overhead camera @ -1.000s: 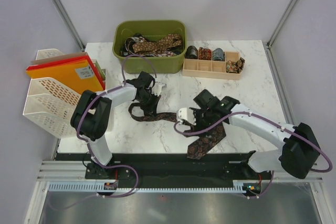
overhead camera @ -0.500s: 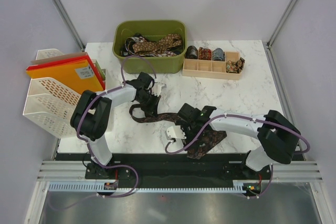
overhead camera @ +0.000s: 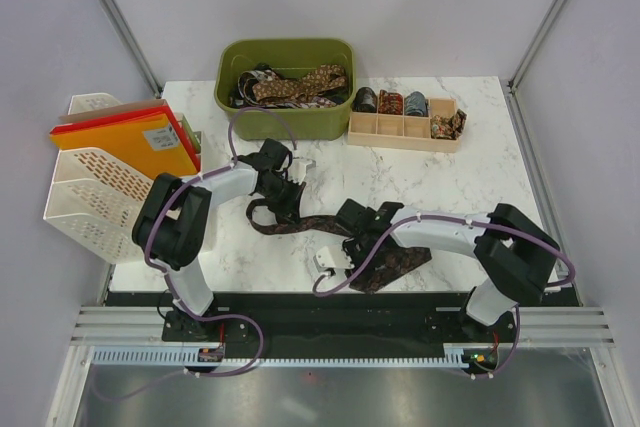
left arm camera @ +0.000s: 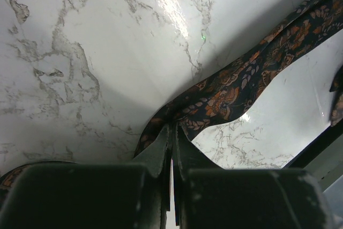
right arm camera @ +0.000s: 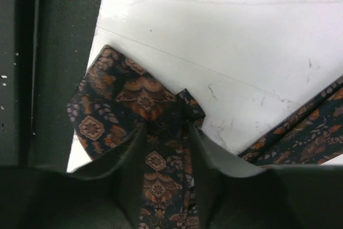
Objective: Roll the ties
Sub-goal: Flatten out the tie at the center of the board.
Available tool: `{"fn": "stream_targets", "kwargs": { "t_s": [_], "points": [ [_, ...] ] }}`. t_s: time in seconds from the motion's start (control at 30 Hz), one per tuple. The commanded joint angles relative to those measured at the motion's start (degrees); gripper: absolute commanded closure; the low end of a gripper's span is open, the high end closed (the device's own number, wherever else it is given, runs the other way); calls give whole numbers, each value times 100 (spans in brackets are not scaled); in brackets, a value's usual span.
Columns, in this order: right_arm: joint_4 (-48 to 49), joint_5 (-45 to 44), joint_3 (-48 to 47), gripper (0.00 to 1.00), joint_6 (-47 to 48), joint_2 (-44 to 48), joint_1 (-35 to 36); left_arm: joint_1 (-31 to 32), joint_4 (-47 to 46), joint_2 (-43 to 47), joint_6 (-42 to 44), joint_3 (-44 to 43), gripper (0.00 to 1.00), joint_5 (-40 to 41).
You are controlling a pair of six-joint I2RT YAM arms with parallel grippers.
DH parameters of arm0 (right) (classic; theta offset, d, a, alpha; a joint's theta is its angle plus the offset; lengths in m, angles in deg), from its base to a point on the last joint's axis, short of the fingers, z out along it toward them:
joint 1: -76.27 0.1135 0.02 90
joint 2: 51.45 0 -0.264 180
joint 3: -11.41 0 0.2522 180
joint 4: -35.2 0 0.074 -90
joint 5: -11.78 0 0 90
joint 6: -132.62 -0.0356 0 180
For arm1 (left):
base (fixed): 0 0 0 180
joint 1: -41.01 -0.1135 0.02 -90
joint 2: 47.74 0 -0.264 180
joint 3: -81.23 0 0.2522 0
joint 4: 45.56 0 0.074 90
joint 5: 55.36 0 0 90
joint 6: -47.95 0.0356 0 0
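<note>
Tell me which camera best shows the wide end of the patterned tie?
The right wrist view: the tie's wide end is close up, pattern sharp, lying at the table edge. The top view shows it small, partly under the right arm. The left wrist view shows only the narrow stretch, pinched in the left gripper.

Shiny fake marble and a whole lot of plastic

The bench (overhead camera: 400, 172) is white marble-look with grey veins, smooth and glossy enough to throw glare. The tie (overhead camera: 398, 261) on it is soft woven cloth, dark with an orange print and only a faint sheen, same as the loose ties (overhead camera: 300, 82) in the bin (overhead camera: 290, 125), which is matt olive plastic. The divided tray (overhead camera: 400, 137) looks like pale bare wood. The file rack (overhead camera: 90, 182) is white perforated plastic holding orange and red card folders (overhead camera: 130, 142). The left arm (overhead camera: 215, 185) and right arm (overhead camera: 440, 230) have smooth white shells with matt black joints, and the cables (overhead camera: 152, 232) are rubbery purple.
</note>
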Motion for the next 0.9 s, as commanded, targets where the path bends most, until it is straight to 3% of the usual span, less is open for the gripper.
{"fn": "stream_targets", "kwargs": {
  "t_s": [0.0,0.03,0.07,0.1,0.33,0.53,0.57,0.63,0.67,0.7,0.87],
  "points": [
    [36,129,99,65,112,-95,-202,-47,8,96,-146,169,98,23],
    [-25,155,29,71,103,-50,-246,-56,8,96,-163,169,98,23],
    [-96,138,-24,89,120,2,-351,-56,-1,88,-164,178,98,23],
    [-244,146,-77,98,112,142,-404,-56,8,79,-190,187,98,23],
    [-1413,190,-639,100,804,1223,-1598,-65,26,61,-216,196,98,32],
    [-2363,-318,-61,100,2719,2155,-3329,-65,61,70,-216,152,98,50],
    [-2355,-433,80,97,3026,2234,-3880,-65,61,79,-208,152,98,41],
    [-2259,-583,388,81,3967,2402,-4541,-65,87,88,-208,143,98,67],
    [-2198,-548,406,58,4161,2411,-5223,-65,87,96,-216,152,98,58],
    [-2093,-548,328,49,4355,2307,-5517,-65,104,114,-216,160,98,67],
    [-1951,-461,-629,38,4463,1428,-6862,-65,113,202,-208,196,98,59]
  ]
}}
